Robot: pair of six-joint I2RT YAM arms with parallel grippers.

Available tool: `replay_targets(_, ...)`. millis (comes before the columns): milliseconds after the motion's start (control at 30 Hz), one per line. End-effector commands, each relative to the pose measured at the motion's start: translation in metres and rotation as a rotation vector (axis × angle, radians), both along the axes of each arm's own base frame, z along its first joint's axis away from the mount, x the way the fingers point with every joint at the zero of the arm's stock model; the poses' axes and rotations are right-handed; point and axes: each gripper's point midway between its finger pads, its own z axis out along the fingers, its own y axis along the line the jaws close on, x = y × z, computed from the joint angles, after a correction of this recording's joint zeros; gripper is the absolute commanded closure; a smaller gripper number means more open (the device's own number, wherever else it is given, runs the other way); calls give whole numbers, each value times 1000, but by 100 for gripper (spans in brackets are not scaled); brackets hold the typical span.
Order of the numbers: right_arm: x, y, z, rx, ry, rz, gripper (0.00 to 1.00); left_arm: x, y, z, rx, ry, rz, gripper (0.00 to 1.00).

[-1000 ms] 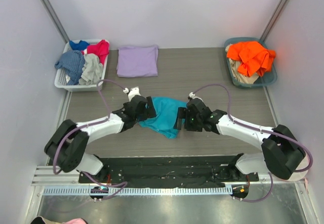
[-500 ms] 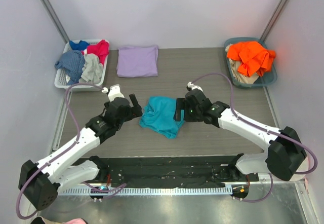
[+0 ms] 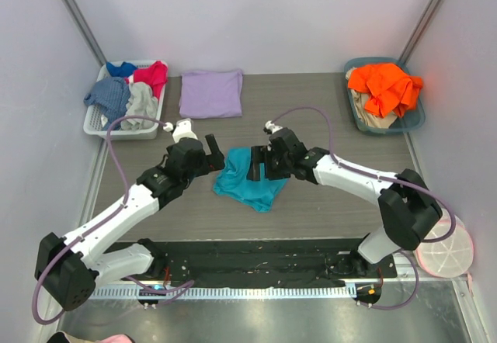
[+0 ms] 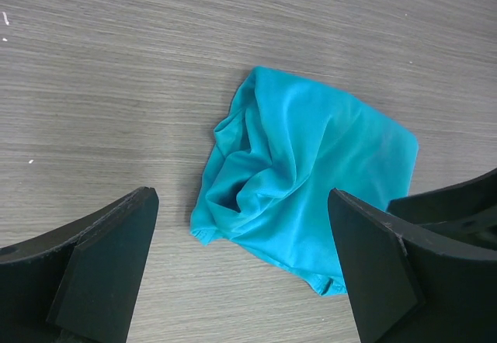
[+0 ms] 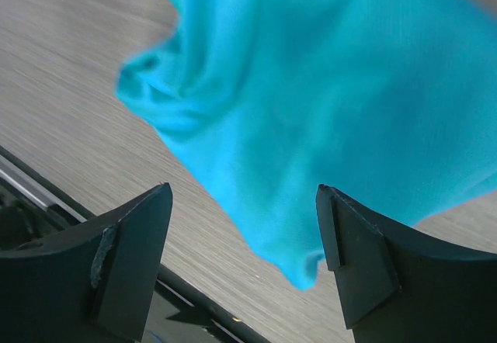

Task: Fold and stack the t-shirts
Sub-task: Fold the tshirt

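Top external view, read as a clock face with the arm bases at 6: a white basket (image 3: 92,128) sits at 10 o'clock, filled with blue, red and grey garments (image 3: 128,87). Just beside it, toward 11 o'clock, the lavender t-shirt (image 3: 210,93) lies folded into a flat rectangle on the table (image 3: 326,110). Nearer the centre, the left gripper (image 3: 215,155) hangs at the 9 o'clock edge of the teal t-shirt (image 3: 242,188), jaws released and spread wide with nothing between them. The left wrist view shows that shirt as a crumpled, loosely bunched heap on the wood-grain surface, apart from both fingers. The teal t-shirt lies at the middle of the table, well apart from the lavender one. The right gripper (image 3: 260,164) is over the shirt's 1 o'clock part, its jaws also apart and gripping nothing. In the right wrist view blurred teal cloth fills the gap below them, and I cannot tell whether the fingers touch it. At 2 o'clock a teal bin (image 3: 419,118) holds an orange garment (image 3: 384,85).
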Motion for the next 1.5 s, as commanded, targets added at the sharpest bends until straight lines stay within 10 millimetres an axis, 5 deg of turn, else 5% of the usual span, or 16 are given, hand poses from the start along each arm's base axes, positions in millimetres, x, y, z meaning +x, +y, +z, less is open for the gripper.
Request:
replay_targets(0,-11,2,-26,29,12,41,17,1,3,11,-27,-44,-5,3)
replay_targets(200,-25,-15,-61,-21,49,30,18,2,-3,6,-47,-32,-26,3)
replay_targets(333,-29,-19,-58,-16,48,28,18,11,-19,12,-62,-31,-70,4)
replay_targets(467,-27,-21,-50,-21,26,24,18,26,-45,23,-82,-45,-161,4)
replay_targets(667,-31,-23,-63,-34,57,17,19,42,-100,54,-220,-75,-328,5)
replay_targets(967,-31,-20,-69,-26,73,15,18,34,-126,27,-376,-15,-387,0)
replay_targets(1200,-34,-20,-76,-29,94,11,18,10,-126,-18,-543,60,-349,0)
replay_targets(1467,-37,-23,-81,-35,106,8,19,7,-129,-45,-630,74,-322,0)
